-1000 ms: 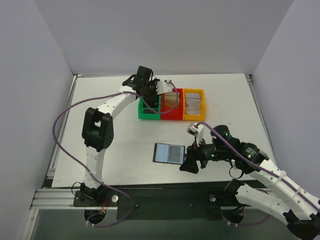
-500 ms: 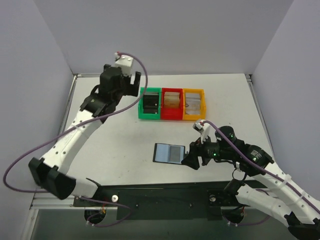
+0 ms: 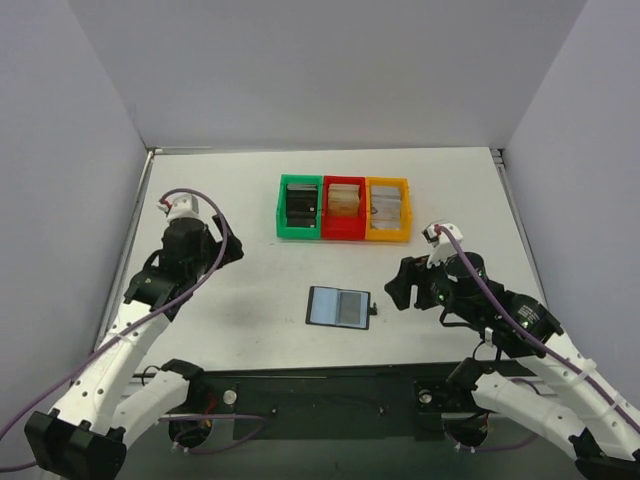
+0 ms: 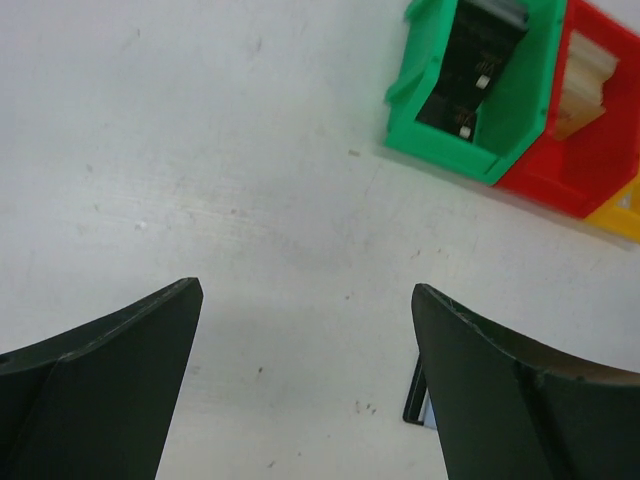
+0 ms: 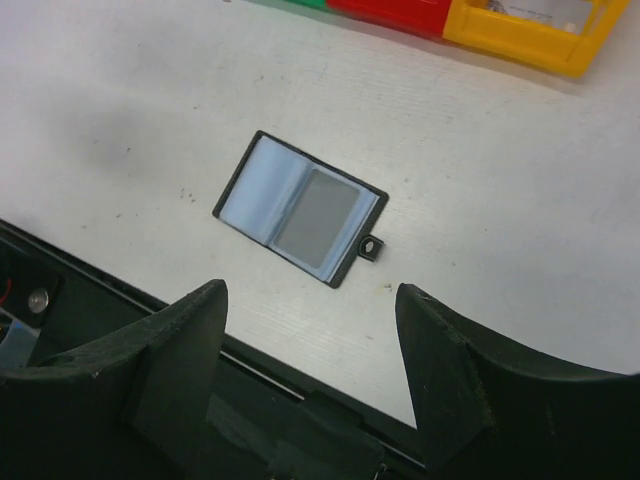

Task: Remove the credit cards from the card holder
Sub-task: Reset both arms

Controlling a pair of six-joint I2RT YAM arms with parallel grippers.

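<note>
The black card holder (image 3: 338, 307) lies open and flat on the white table near the front edge, its snap tab (image 5: 370, 247) pointing right. In the right wrist view the card holder (image 5: 300, 208) shows a grey credit card (image 5: 318, 216) in its right pocket and a glossy pale-blue left pocket (image 5: 250, 195). My right gripper (image 3: 397, 288) hovers just right of it, and the right gripper (image 5: 310, 290) stands open and empty. My left gripper (image 3: 228, 252) is far to the left, and the left gripper (image 4: 305, 290) is wide open over bare table. One corner of the card holder (image 4: 418, 400) peeks past its right finger.
Three bins stand in a row at the back: a green bin (image 3: 300, 207) with a black stack, a red bin (image 3: 344, 207) with a tan stack, and a yellow bin (image 3: 388, 208) with a grey stack. The table's front edge and black rail (image 3: 330, 380) run just below the card holder.
My left arm has swung back from the green bin to the left side of the table and its jaws have opened wide. My right gripper has backed off rightward from the card holder.
</note>
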